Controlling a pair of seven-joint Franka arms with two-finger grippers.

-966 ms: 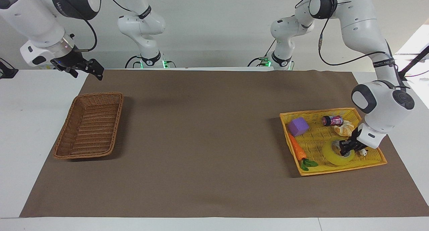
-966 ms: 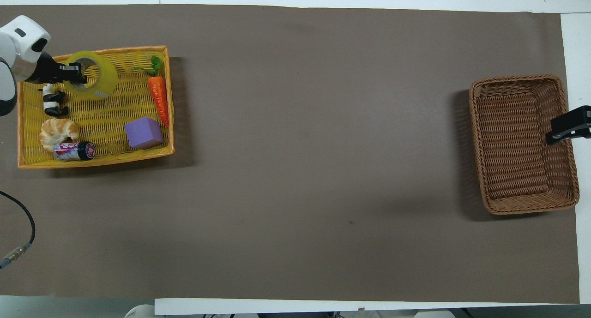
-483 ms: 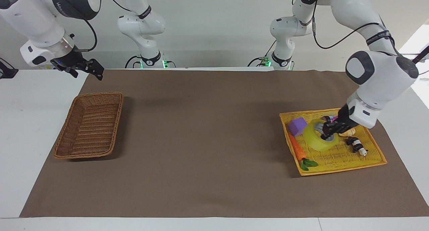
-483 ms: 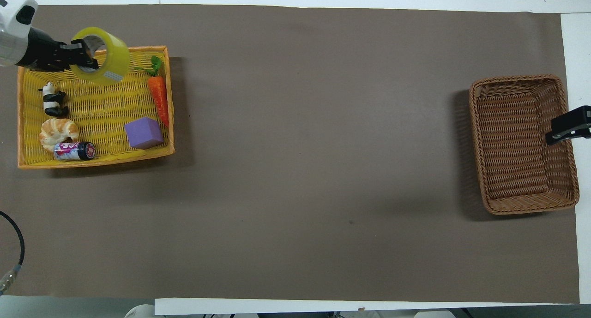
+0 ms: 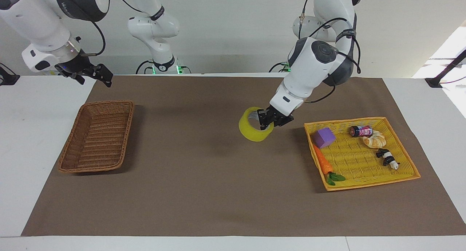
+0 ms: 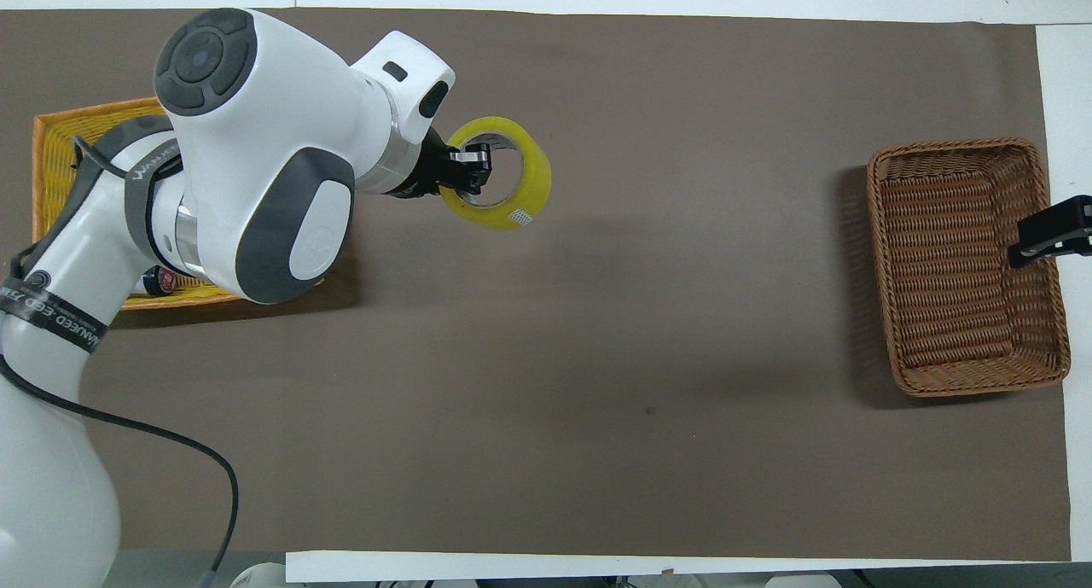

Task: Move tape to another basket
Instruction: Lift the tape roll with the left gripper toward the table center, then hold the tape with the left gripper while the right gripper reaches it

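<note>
Over mid-bench I have the left gripper [image 5: 267, 122] clamped through the tape [image 5: 255, 129] wall, a light, stiff, slick roll, basket [image 5: 97, 136] at the right arm's end, right gripper [image 5: 95, 74] waiting, fingers open.

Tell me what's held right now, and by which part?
The left gripper holds the tape by its ring wall, over the mat. The right gripper holds nothing.

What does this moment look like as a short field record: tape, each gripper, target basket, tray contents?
tape: held in the air over the brown mat, clear of both containers
left gripper: shut on the tape's rim, one finger inside the core
right gripper: waiting near the wicker basket's corner
wicker basket: nothing in it, at the right arm's end
yellow tray: holds purple block, carrot, can, croissant, panda figure
</note>
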